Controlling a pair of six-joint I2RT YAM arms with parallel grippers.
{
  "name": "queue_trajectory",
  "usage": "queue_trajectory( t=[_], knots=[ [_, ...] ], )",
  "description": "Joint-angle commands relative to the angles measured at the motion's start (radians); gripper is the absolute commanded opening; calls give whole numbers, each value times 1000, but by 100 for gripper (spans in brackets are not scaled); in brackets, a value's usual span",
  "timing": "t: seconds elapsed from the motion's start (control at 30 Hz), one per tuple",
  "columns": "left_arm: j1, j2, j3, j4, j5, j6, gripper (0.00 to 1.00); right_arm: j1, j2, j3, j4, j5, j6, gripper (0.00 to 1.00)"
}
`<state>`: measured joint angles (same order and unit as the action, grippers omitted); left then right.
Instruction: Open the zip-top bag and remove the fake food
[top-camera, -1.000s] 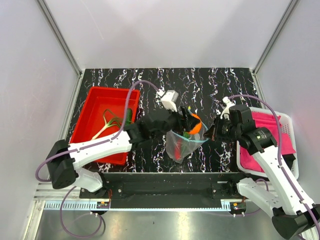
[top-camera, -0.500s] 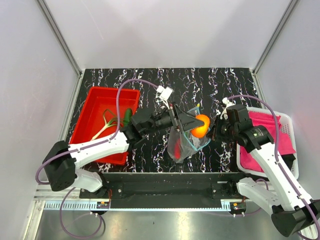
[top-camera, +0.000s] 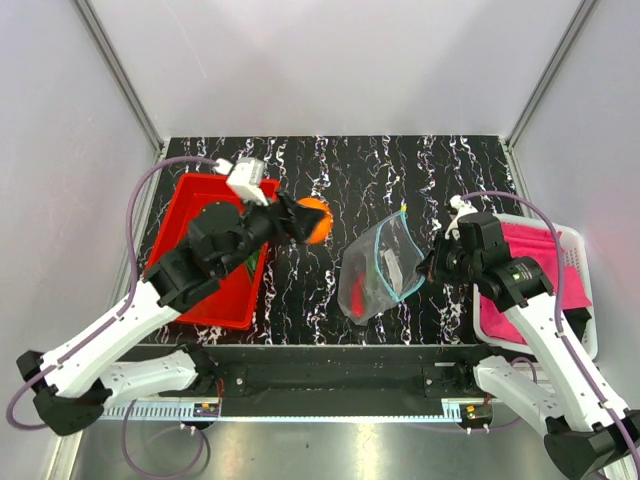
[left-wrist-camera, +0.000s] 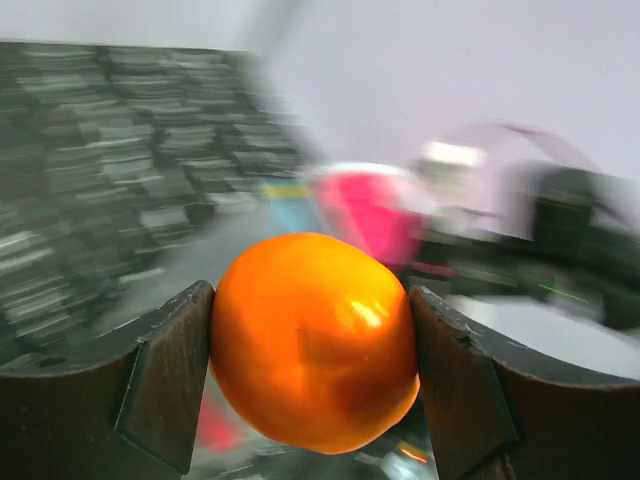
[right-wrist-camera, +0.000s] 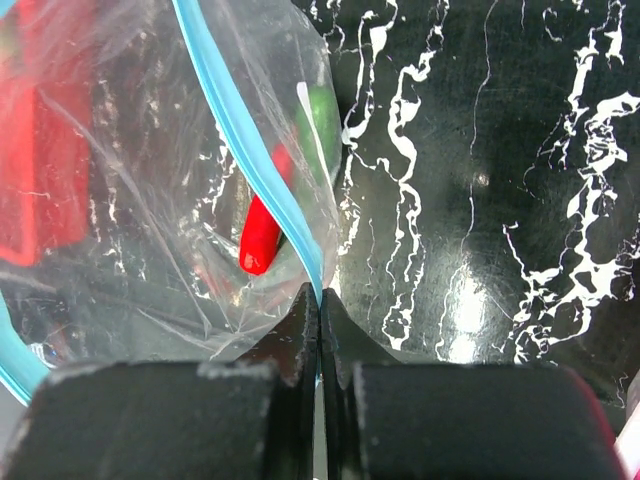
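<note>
Marbled table (top-camera: 330, 170); left fingers (left-wrist-camera: 150, 390) clamp orange (left-wrist-camera: 313, 340); wrist view reveals right fingers (right-wrist-camera: 288, 352) pinching zip-top bag (right-wrist-camera: 150, 200).

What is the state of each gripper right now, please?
Left gripper: closed on the orange fruit, holding it.
Right gripper: closed, pinching the blue zip edge of the zip-top bag.

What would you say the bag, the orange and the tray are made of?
Bag: thin clear plastic film, glossy and crinkled, blue zip strip. Orange: likely hard plastic, smooth with a sharp highlight. Tray: seemingly rigid moulded red plastic, faint sheen.
</note>
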<state>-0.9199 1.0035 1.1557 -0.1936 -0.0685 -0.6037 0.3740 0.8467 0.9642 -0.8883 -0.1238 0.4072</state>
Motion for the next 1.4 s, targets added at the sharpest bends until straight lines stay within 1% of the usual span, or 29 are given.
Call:
queue_trajectory(
  t=[0.0,0.03,0.1,0.2,0.3,0.33,0.37,0.43,0.47,0.5,0.53,0.57,0.67,0.7,0.77,0.8,0.83,0.87,0.9,0.93,0.97,1.03,1.07,1.1,1.13,1.2,1.23,1.33,1.37],
  knots=[
    [177,-39,-120,-380,-416,64,0,-1,9,80,6,1,-13,0],
    [218,-48,-186,-397,-434,61,0,-1,14,102,2,-2,-13,0],
    [326,-43,-240,-417,-458,39,0,-1,17,128,-14,-5,-18,0],
    [427,-19,-350,-443,-494,-39,0,-1,29,177,-27,-5,-28,0],
    [460,-5,-427,-443,-513,-112,6,-1,41,215,-41,-8,-45,0],
    [460,-5,-441,-441,-527,-131,19,-1,54,226,-40,-19,-56,0],
    [460,-8,-471,-440,-533,-171,26,-1,61,226,-41,-28,-62,0],
    [463,-19,-497,-428,-531,-192,38,-1,75,213,-29,-63,-74,0],
    [463,-22,-516,-422,-525,-200,55,-1,78,202,-21,-74,-76,0],
    [463,-28,-522,-406,-513,-200,68,-3,80,188,-3,-83,-76,0],
    [463,-28,-527,-403,-501,-189,77,-1,83,164,5,-98,-77,0],
    [463,-29,-527,-399,-484,-177,89,-3,83,154,12,-108,-74,0],
    [463,-45,-513,-377,-381,-125,99,-1,83,119,46,-161,-62,0],
    [463,-57,-502,-354,-291,-105,99,-1,83,102,61,-186,-61,0],
    [461,-69,-482,-337,-191,-70,99,-1,87,90,78,-207,-56,0],
    [460,-84,-475,-301,-86,-62,99,-1,89,78,80,-227,-54,0],
    [460,-97,-470,-282,-39,-74,98,-1,89,71,86,-234,-51,0],
    [448,-112,-470,-217,10,-79,97,0,84,65,97,-241,-48,0],
    [432,-152,-475,-161,115,-85,88,-1,81,50,103,-255,-44,0],
    [408,-166,-487,-98,156,-115,84,-1,78,42,109,-263,-41,0],
    [332,-178,-488,30,182,-132,82,-1,72,38,120,-269,-38,0],
    [227,-178,-453,129,156,-152,75,-1,68,27,127,-295,-28,0],
    [107,-163,-432,191,127,-139,72,-1,68,27,140,-307,-24,0],
    [48,-148,-409,232,74,-119,67,-1,69,25,144,-341,-6,0],
    [-47,-88,-346,244,40,-85,63,-1,68,25,153,-359,2,0],
    [-117,-21,-288,258,4,-48,56,-3,69,22,183,-407,31,0],
    [-167,62,-262,257,-4,-39,49,0,74,22,189,-416,39,0],
    [-249,176,-177,241,-46,-7,40,2,83,25,215,-470,65,0],
    [-261,246,-139,229,-69,-7,38,0,87,24,225,-491,71,0]
  ],
)
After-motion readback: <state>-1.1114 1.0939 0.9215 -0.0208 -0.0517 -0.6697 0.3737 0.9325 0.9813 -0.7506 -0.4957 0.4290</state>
